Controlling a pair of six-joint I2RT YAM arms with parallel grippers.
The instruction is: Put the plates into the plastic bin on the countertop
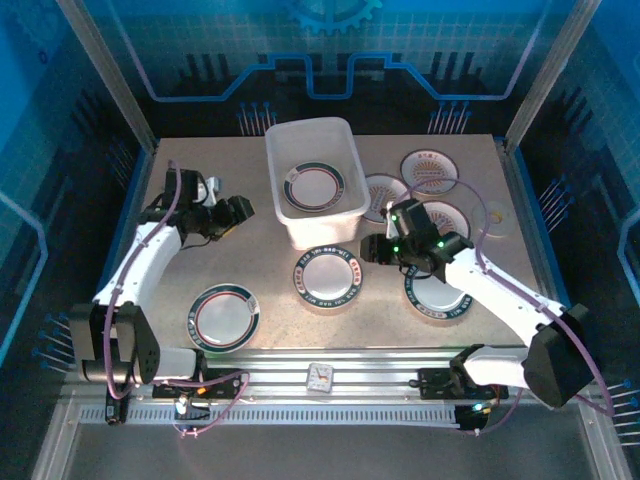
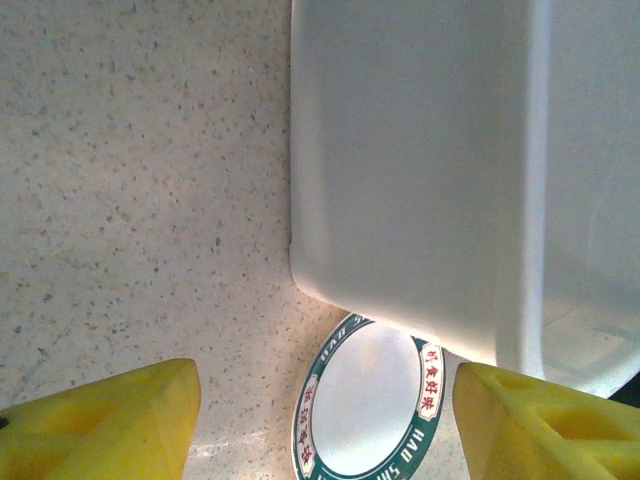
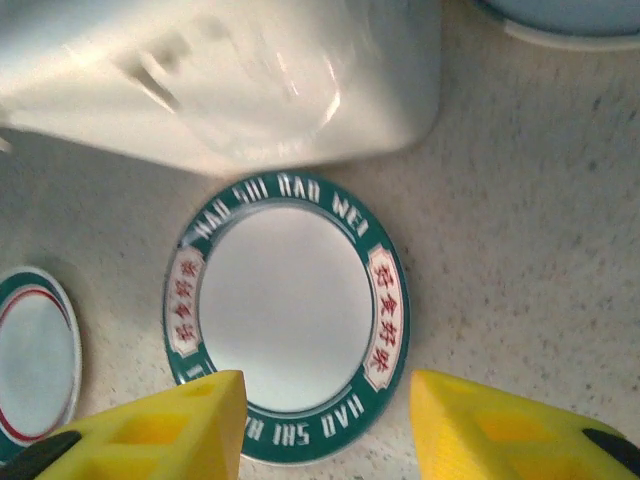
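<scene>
The plastic bin (image 1: 320,232) stands at the back middle of the countertop (image 1: 250,255) with one dark-rimmed plate (image 1: 313,186) lying flat inside. A green-rimmed lettered plate (image 1: 325,277) (image 3: 290,320) (image 2: 370,410) lies just in front of the bin. My right gripper (image 1: 372,250) (image 3: 325,430) hovers at that plate's right edge, open, its yellow fingers (image 3: 160,430) either side of the near rim. My left gripper (image 1: 236,214) (image 2: 325,430) hangs open left of the bin wall (image 2: 420,170), holding nothing. Another lettered plate (image 1: 437,292) lies under the right arm, and a red-ringed one (image 1: 224,315) at front left.
Orange sunburst plates (image 1: 430,170) (image 1: 385,195) (image 1: 448,215) lie right of the bin, and a small pale plate (image 1: 497,215) near the right edge. A small white card-like object (image 1: 320,377) rests on the front rail. Aluminium frame posts rise at the back corners.
</scene>
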